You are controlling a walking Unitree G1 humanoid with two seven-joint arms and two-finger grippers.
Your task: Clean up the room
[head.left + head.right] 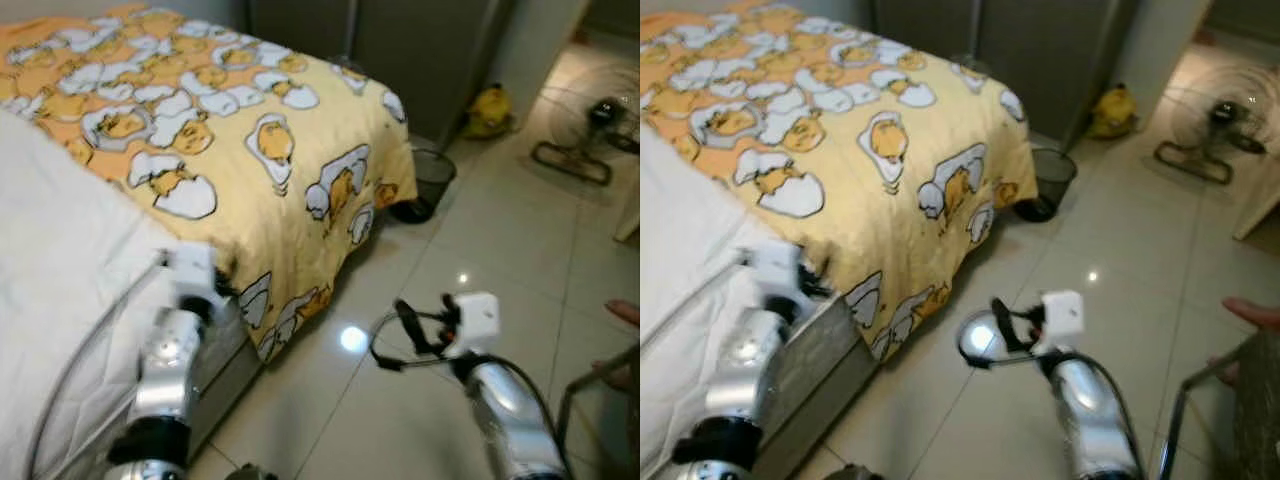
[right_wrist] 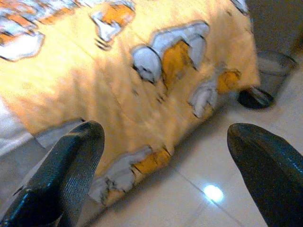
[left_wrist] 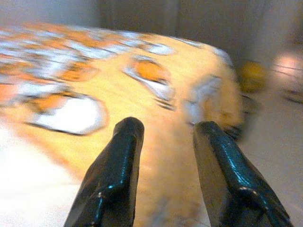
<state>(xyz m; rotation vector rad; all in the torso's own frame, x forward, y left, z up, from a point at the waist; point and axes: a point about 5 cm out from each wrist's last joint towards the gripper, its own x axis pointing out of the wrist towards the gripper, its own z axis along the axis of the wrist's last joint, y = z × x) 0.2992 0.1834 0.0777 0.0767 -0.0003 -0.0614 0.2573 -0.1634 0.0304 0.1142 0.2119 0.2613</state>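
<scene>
The two head views look forward and down from above at a bed under a yellow blanket printed with white egg shapes, with glossy pale tiled floor beside it. Each wrist view looks along its own black fingers, close to the blanket's hanging edge. All four share that blanket; the right wrist and head views share the dark mesh wastebasket.
</scene>
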